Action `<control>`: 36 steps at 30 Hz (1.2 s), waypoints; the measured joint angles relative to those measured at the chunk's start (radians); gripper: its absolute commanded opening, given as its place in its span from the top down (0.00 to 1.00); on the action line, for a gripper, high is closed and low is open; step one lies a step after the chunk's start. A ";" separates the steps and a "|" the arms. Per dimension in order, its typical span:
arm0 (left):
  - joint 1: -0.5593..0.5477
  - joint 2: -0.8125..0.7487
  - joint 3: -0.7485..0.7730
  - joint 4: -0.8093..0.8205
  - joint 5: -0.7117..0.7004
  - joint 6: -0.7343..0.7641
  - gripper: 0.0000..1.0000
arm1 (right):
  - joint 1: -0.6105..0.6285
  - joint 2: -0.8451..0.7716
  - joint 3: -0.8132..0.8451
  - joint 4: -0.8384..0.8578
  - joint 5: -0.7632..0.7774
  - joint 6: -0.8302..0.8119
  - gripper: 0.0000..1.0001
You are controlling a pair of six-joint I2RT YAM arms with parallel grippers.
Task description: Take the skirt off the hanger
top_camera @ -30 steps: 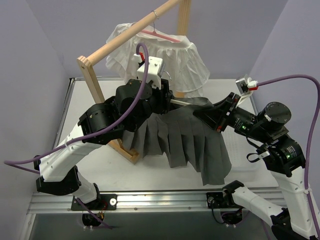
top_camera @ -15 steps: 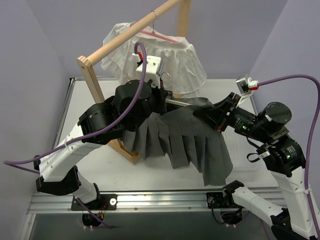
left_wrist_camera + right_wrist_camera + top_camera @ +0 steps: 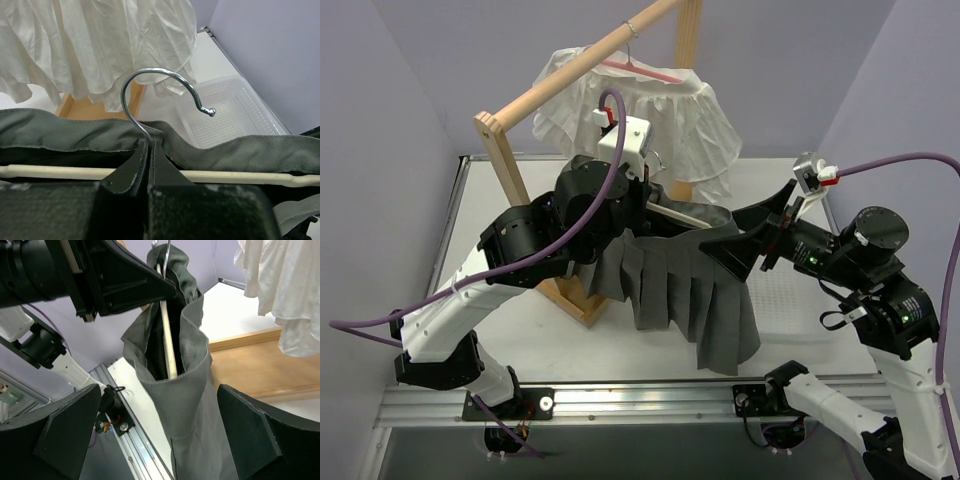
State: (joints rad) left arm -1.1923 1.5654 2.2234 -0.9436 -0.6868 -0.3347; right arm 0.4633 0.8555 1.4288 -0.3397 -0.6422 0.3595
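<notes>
The grey pleated skirt [image 3: 685, 290] hangs from a hanger with a cream bar [image 3: 685, 213] and a metal hook [image 3: 150, 80]. Its waistband [image 3: 75, 132] is still wrapped round the bar [image 3: 240, 176]. My left gripper [image 3: 149, 150] is shut on the stem of the hook, just above the bar, and holds the hanger up over the table [image 3: 655, 195]. My right gripper [image 3: 160, 435] stands wide open at the skirt's right end [image 3: 760, 240]. The waistband end [image 3: 185, 385] lies between its fingers [image 3: 65, 430], which do not touch it.
A wooden rack [image 3: 570, 70] stands behind, with a white garment [image 3: 690, 120] on a pink hanger. Its wooden foot [image 3: 575, 300] lies under the skirt's left side. A white mesh basket [image 3: 230, 115] sits on the table to the right.
My right gripper has opened and let go of the skirt's right end. My left gripper has shut on the hanger's hook. The skirt's hem has swung in toward the left.
</notes>
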 measured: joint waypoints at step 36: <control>0.000 0.045 0.117 -0.017 -0.051 0.071 0.98 | 0.000 -0.126 -0.110 -0.275 0.081 -0.123 0.62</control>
State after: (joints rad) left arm -1.1923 1.6108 2.3405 -0.9607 -0.7380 -0.2642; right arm 0.4633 0.7300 1.3190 -0.6147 -0.5613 0.2367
